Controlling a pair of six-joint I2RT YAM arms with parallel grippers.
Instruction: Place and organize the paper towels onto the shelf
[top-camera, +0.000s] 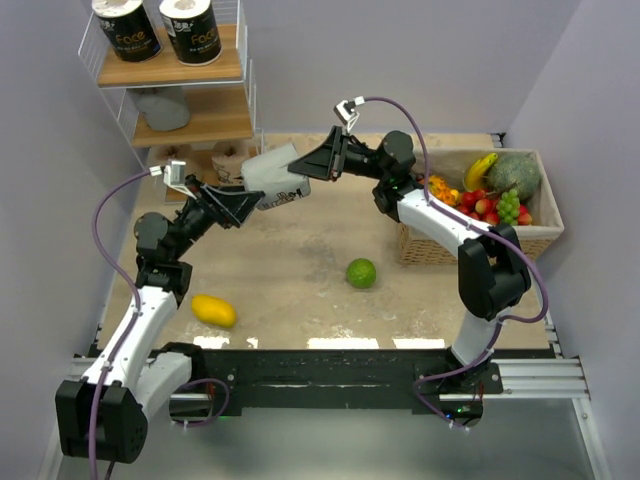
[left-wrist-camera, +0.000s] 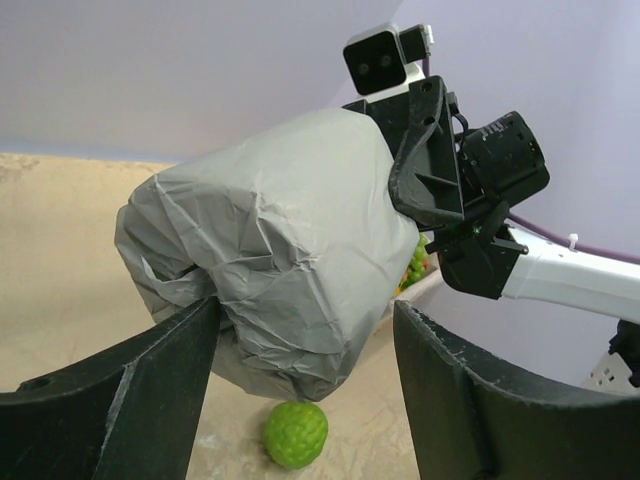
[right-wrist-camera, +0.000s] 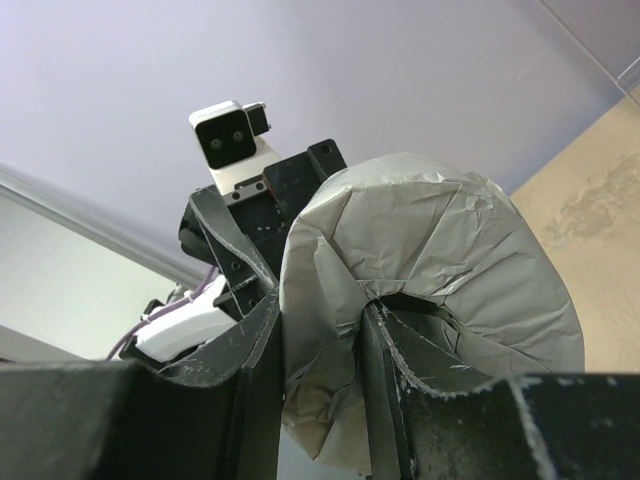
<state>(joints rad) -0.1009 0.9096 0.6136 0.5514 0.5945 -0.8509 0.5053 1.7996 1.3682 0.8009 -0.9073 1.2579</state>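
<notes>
A grey paper towel roll (top-camera: 272, 175) hangs in the air between both grippers, in front of the shelf (top-camera: 205, 72). My right gripper (top-camera: 298, 165) is shut on its wall, one finger in the centre hole (right-wrist-camera: 320, 330). My left gripper (top-camera: 255, 200) is open with its fingers either side of the roll's wall; the left finger (left-wrist-camera: 180, 350) touches it and the right one stands apart. Two black-wrapped rolls (top-camera: 125, 28) stand on the top board. Another grey roll (top-camera: 165, 108) lies on the middle board.
A round green fruit (top-camera: 361, 272) and a yellow oval fruit (top-camera: 214, 310) lie on the tan table. A wicker basket (top-camera: 480, 245) of fruit stands at the right. The green fruit (left-wrist-camera: 295, 433) shows below the roll in the left wrist view.
</notes>
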